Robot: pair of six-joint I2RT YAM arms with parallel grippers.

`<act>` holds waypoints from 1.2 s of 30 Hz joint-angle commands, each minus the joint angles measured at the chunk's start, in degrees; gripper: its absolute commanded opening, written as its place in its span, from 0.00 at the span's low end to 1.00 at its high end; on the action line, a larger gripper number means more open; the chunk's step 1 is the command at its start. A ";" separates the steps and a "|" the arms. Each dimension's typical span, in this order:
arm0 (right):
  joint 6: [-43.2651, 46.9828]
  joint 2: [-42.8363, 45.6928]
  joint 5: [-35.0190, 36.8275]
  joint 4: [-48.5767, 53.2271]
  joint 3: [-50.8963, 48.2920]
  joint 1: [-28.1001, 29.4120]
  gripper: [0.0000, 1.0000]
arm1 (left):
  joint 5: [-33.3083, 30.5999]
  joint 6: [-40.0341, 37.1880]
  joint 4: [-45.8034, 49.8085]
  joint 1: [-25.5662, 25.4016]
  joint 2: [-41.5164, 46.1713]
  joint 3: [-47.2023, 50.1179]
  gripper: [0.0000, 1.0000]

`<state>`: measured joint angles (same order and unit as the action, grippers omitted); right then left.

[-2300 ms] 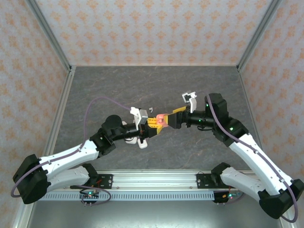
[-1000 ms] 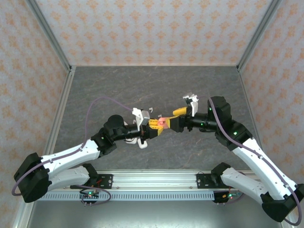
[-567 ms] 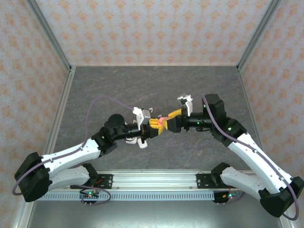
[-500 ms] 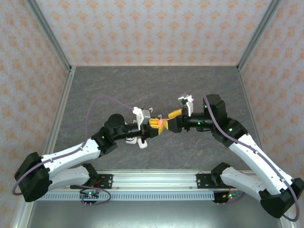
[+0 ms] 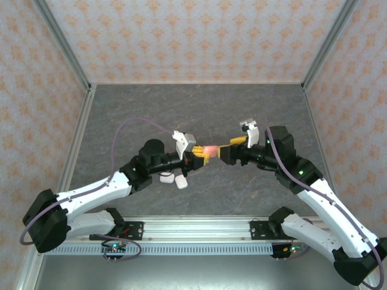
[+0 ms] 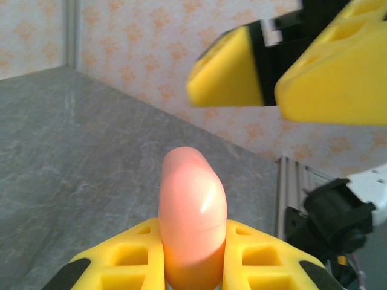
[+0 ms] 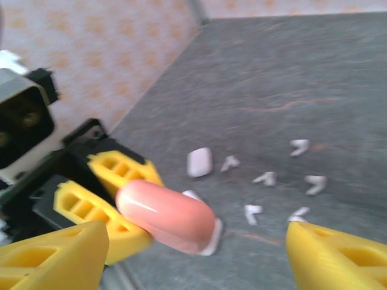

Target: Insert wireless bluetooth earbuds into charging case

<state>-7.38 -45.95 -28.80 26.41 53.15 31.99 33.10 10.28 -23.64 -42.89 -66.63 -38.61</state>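
Left gripper (image 6: 193,237): yellow fingers (image 6: 136,257) pinch the lower half of a coral case (image 6: 192,205). The case stands up out of the grip, rounded end free, with a faint seam across it just above the pads.

Right gripper (image 5: 230,150): fingers (image 7: 51,254) spread wide, nothing between the pads. From its own wrist camera the two pads sit at the bottom corners, and the case lies ahead of them on its side, not touched. The left wrist view has the same two pads above and beyond the case tip, apart from it.

Overhead, the two grippers meet nose to nose over the middle of the dark grey table (image 5: 151,115), with the case between them, raised off the surface.

White earbuds (image 7: 266,178): loose on the table under and behind the case, seen from the right wrist. Six small bent pieces counted, blurred, scattered near each other, none in a case.

White cases (image 5: 166,177): two lie side by side on the table beside the left arm. The right wrist view shows one flat near the earbuds and another partly hidden under the coral case.
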 commanded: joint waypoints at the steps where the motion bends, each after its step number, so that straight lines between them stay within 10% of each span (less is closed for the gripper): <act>1: -2.51 3.07 14.53 2.32 0.25 -2.01 0.83 | 1.08 3.75 3.32 5.61 -3.52 -3.06 0.00; 16: -14.49 5.28 20.05 -2.34 -11.22 -4.66 0.99 | 12.99 11.85 16.64 24.21 -35.22 -26.36 0.00; 36: -12.07 1.33 23.96 2.45 -9.89 -4.65 0.99 | 9.18 15.74 27.60 26.15 -56.67 -43.54 0.21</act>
<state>-20.32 -44.75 -6.98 27.51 41.82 27.57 43.09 25.06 1.19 -17.10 -122.83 -80.60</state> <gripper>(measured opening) 0.993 0.198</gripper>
